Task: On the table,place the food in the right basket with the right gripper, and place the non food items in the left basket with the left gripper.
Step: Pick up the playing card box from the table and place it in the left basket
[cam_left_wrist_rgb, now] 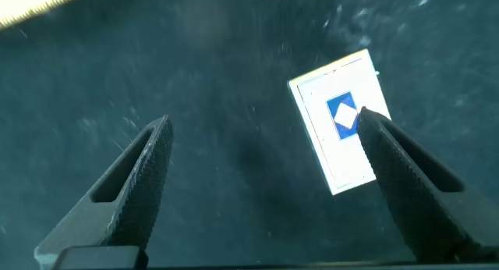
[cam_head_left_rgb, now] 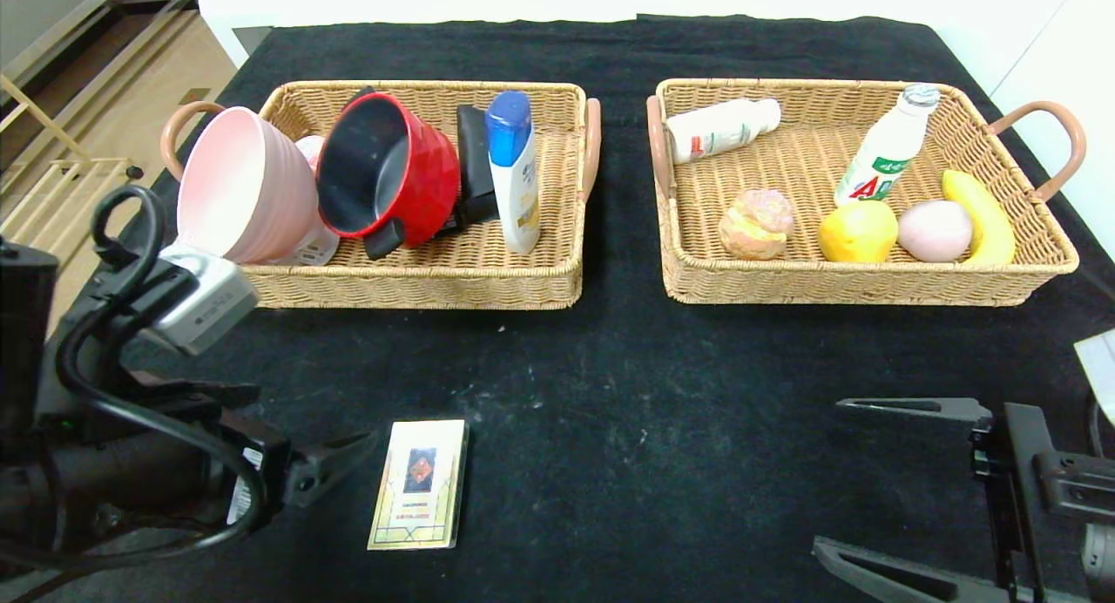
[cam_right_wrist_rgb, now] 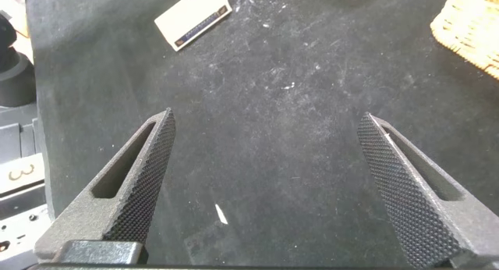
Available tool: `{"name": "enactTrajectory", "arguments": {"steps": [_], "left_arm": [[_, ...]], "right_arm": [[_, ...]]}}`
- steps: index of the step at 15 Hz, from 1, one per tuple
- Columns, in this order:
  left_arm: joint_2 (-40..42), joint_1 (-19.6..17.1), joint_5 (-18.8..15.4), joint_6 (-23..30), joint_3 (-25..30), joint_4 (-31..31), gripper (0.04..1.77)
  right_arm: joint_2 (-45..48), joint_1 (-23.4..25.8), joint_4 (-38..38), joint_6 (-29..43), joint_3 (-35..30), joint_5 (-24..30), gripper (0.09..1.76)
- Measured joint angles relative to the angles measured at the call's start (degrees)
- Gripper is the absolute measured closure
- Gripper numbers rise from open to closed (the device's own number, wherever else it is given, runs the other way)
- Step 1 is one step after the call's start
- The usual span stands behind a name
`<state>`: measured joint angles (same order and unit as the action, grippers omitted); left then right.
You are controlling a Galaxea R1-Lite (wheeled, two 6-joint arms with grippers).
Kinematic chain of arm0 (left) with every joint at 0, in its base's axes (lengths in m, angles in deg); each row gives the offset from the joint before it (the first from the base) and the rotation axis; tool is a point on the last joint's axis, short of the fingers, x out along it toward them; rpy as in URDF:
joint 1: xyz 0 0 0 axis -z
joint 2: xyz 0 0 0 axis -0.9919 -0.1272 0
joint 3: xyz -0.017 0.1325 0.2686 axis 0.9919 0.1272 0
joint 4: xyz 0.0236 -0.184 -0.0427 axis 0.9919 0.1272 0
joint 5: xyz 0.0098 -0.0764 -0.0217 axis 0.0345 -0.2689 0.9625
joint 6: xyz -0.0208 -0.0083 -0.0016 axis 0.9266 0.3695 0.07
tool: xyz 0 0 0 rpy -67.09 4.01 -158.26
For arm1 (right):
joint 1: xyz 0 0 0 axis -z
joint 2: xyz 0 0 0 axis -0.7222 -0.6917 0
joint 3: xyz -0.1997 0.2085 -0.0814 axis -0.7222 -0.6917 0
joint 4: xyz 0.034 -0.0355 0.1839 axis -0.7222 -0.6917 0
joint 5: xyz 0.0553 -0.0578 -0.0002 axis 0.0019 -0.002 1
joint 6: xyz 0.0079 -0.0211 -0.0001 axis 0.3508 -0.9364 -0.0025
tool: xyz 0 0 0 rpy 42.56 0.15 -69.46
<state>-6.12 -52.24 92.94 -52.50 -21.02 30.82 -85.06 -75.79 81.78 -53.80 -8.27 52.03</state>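
Observation:
A flat card box (cam_head_left_rgb: 418,484) with a dark emblem lies on the black table near the front left. My left gripper (cam_head_left_rgb: 322,429) is open just left of it, low over the cloth. In the left wrist view the box (cam_left_wrist_rgb: 327,153) lies under one fingertip (cam_left_wrist_rgb: 390,153), and the gripper (cam_left_wrist_rgb: 263,120) is empty. My right gripper (cam_head_left_rgb: 829,474) is open and empty at the front right. The right wrist view shows that gripper (cam_right_wrist_rgb: 267,118) over bare cloth, with the box (cam_right_wrist_rgb: 193,19) far off.
The left basket (cam_head_left_rgb: 435,285) holds a pink bowl (cam_head_left_rgb: 239,185), a red cup (cam_head_left_rgb: 392,172), a black item and a blue-capped bottle (cam_head_left_rgb: 514,172). The right basket (cam_head_left_rgb: 862,285) holds two white bottles, a pastry (cam_head_left_rgb: 756,224), a yellow fruit (cam_head_left_rgb: 858,230), a pink fruit and a banana (cam_head_left_rgb: 980,215).

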Motion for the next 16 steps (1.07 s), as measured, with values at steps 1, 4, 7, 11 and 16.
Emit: {"name": "enactTrajectory", "arguments": {"steps": [1, 4, 7, 11, 16], "left_arm": [[-1.46, 1.84, 2.1, 2.3, 0.04, -0.1, 0.11], [-6.75, 7.01, 5.0, 11.04, -1.57, -0.5, 0.11], [-10.89, 8.91, 5.35, 17.64, -4.11, -0.06, 0.1], [-12.95, 8.96, 3.06, 17.8, -3.88, 0.32, 0.1], [-14.97, 8.0, 2.78, 17.82, -3.52, 0.27, 0.1]], "right_arm": [[-0.06, 0.0, 0.0, 0.0, -0.04, 0.0, 0.14], [-0.2, -0.05, 0.0, -0.8, -0.09, -0.15, 0.14], [-0.22, -0.05, 0.04, -0.87, -0.12, -0.17, 0.14], [-0.22, -0.21, 0.0, -1.05, -0.2, -0.17, 0.14], [-0.22, -0.22, 0.04, -1.06, -0.23, -0.17, 0.14]]}}
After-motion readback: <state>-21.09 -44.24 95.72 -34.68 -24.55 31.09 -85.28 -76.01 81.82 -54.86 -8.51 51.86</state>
